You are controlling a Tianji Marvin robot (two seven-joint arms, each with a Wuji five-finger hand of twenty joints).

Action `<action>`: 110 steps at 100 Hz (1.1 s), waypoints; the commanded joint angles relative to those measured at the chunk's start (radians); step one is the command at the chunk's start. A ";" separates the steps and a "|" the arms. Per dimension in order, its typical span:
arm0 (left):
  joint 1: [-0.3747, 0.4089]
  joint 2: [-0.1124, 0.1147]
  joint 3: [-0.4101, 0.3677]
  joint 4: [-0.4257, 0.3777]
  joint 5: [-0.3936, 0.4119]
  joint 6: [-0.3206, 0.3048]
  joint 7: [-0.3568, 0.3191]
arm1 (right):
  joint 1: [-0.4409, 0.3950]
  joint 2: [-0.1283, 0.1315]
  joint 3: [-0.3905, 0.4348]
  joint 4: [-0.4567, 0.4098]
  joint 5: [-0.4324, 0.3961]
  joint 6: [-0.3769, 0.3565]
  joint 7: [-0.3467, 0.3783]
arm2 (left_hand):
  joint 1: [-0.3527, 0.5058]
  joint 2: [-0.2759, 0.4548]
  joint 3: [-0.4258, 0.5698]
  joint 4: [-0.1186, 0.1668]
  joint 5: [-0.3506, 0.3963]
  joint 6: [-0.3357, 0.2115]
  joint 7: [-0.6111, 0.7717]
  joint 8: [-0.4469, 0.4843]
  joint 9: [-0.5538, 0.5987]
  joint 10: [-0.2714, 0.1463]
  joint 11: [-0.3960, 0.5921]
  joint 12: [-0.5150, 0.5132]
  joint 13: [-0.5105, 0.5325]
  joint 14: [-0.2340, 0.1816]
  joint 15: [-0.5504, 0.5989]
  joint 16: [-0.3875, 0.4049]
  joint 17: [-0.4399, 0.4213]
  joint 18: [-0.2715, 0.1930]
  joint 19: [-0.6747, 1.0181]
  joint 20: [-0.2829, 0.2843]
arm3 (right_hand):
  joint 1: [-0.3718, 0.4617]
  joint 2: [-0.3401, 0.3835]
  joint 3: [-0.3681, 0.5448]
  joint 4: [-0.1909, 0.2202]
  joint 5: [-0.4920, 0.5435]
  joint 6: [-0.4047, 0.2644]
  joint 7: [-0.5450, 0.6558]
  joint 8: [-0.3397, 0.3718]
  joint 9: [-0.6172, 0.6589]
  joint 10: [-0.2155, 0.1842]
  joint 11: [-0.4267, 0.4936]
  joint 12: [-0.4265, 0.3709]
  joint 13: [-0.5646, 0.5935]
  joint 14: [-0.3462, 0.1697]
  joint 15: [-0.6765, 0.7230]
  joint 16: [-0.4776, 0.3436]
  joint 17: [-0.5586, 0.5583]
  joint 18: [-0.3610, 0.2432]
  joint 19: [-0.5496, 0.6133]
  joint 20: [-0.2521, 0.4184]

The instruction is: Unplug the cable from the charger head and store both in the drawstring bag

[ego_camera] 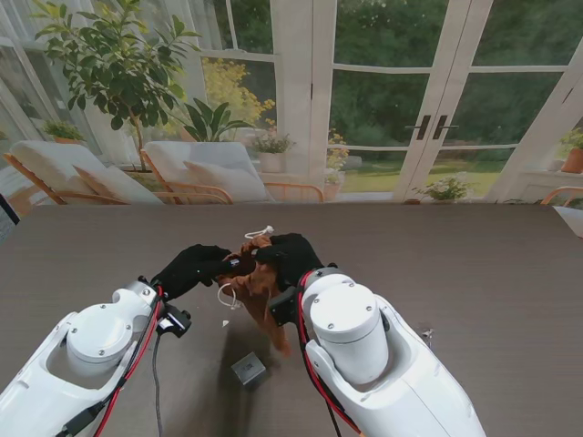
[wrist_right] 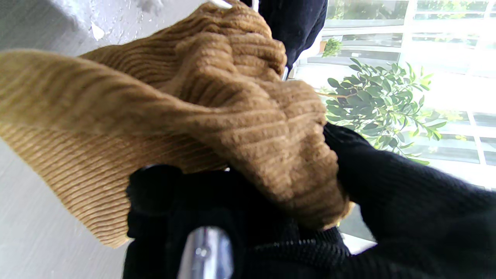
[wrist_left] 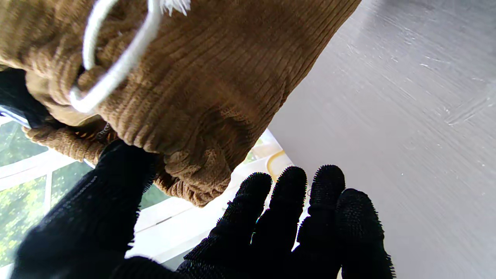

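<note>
Near the middle of the tabletop, lifted between both hands, hangs the brown drawstring bag, its long axis running from its bunched mouth down towards me. The right hand clamps the gathered rim, fabric wadded in its closed fingers. The left hand meets the mouth from the left: its thumb presses the cloth while the other fingers lie together, extended, touching nothing. A small grey block, probably the charger head, sits on the table nearer to me, about equally near either arm.
</note>
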 commanded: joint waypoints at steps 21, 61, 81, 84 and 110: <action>-0.043 -0.010 0.029 0.044 -0.061 -0.006 -0.028 | -0.007 0.008 -0.005 -0.009 0.004 -0.024 0.035 | 0.074 0.001 0.078 0.012 0.136 -0.023 0.130 0.118 0.112 -0.012 0.152 0.133 0.107 0.051 0.126 0.065 0.068 0.016 0.055 0.035 | 0.036 0.000 -0.004 0.009 -0.012 0.125 0.047 0.038 0.068 0.087 -0.008 0.021 0.001 -0.132 0.050 0.009 0.481 0.019 0.020 0.044; -0.058 -0.038 0.058 0.065 -0.097 -0.065 0.081 | -0.001 0.022 -0.009 0.017 -0.023 -0.052 0.062 | 0.393 0.024 0.154 -0.087 0.177 -0.061 0.885 0.535 0.422 -0.120 0.730 0.529 0.502 -0.013 0.737 0.223 0.431 0.155 0.266 0.203 | 0.033 0.011 -0.017 0.011 -0.021 0.112 0.042 0.041 0.053 0.085 -0.008 0.024 0.001 -0.128 0.046 0.006 0.478 0.019 0.012 0.040; -0.032 -0.039 0.043 0.030 -0.018 -0.086 0.129 | 0.005 0.033 -0.018 0.034 -0.078 -0.064 0.081 | 0.255 0.040 0.293 -0.046 0.238 -0.068 1.031 0.613 0.493 -0.186 0.897 0.572 0.637 -0.111 0.921 0.172 0.601 0.171 0.384 0.147 | 0.030 0.025 -0.036 0.017 -0.033 0.088 0.033 0.041 0.029 0.089 -0.012 0.026 0.000 -0.100 0.033 -0.002 0.470 0.040 -0.018 0.033; -0.029 -0.039 0.042 0.026 -0.005 -0.090 0.137 | 0.007 0.036 -0.020 0.036 -0.087 -0.066 0.087 | 0.242 0.038 0.309 -0.040 0.248 -0.071 1.037 0.621 0.498 -0.191 0.906 0.574 0.646 -0.120 0.931 0.167 0.615 0.167 0.396 0.133 | 0.029 0.034 -0.049 0.019 -0.040 0.076 0.031 0.041 0.018 0.089 -0.012 0.026 0.000 -0.099 0.031 -0.004 0.467 0.047 -0.030 0.031; -0.009 -0.039 0.021 0.003 0.043 -0.100 0.164 | 0.022 0.061 -0.037 0.058 -0.165 -0.106 0.132 | 0.207 0.025 0.362 -0.009 0.280 -0.073 1.063 0.662 0.508 -0.198 0.941 0.591 0.665 -0.145 0.972 0.163 0.645 0.151 0.432 0.100 | 0.018 0.058 -0.083 0.028 -0.057 0.021 0.016 0.037 -0.023 0.089 -0.016 0.024 -0.001 -0.064 -0.010 -0.028 0.390 0.057 -0.069 0.047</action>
